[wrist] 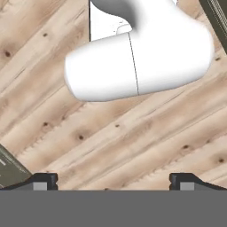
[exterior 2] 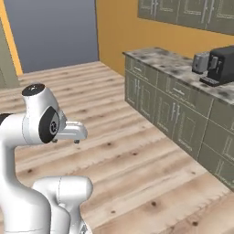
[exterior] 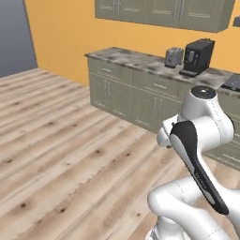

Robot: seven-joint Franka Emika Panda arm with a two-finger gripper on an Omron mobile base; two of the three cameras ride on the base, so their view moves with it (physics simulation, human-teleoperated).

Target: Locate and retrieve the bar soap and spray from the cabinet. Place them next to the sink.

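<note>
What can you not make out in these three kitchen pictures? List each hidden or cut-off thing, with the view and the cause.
- Wall cabinets: doors closed in both base views, so their contents are hidden; tops cut by the upper edge.
- Black stovetop: cut off by the right edge of the left base view.
- Pincer: hand view shows the tips set wide apart over the wood floor, nothing between them.

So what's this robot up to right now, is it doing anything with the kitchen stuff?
Not yet. The white arm is folded up over the wooden floor, away from the counter. Its end effector points down at the floorboards, fingers spread apart with nothing between them. On the counter stand a toaster and a black coffee machine, untouched. Wall cabinets hang above, doors closed. It seems to be between places, handling nothing.
</note>
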